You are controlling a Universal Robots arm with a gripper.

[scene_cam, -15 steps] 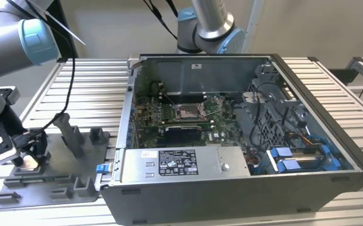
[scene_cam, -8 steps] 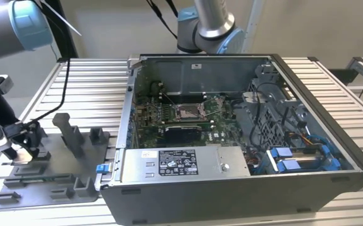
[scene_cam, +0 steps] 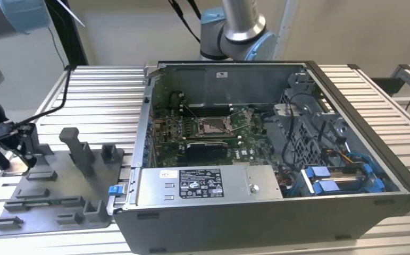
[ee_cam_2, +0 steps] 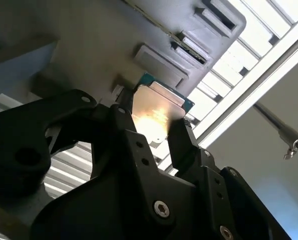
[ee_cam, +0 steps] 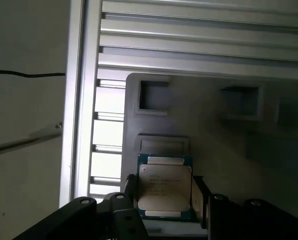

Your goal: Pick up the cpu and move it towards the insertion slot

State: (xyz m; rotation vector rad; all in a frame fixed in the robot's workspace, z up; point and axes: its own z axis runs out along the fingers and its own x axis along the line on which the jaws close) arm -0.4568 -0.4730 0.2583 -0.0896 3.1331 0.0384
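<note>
The cpu [ee_cam: 165, 186] is a small square chip with a pale silvery top and a green rim. It sits between the two black fingers of my gripper [ee_cam: 164, 194], which press on its two opposite edges. The second wrist view shows the same hold, cpu [ee_cam_2: 156, 114] in the gripper [ee_cam_2: 151, 129], just over the grey tray [ee_cam_2: 199, 35]. In the exterior view my gripper [scene_cam: 17, 162] hangs over the far left end of the tray [scene_cam: 56, 212]. The insertion slot [scene_cam: 212, 126] lies in the middle of the green motherboard, well off to the exterior view's right.
The open computer case [scene_cam: 261, 223] stands to the exterior view's right of the tray, with a silver power supply [scene_cam: 205, 186] along its near side and blue-clipped drive bays [scene_cam: 340, 178]. Upright grey posts [scene_cam: 77, 149] rise from the tray. Everything rests on a slatted aluminium table [scene_cam: 98, 90].
</note>
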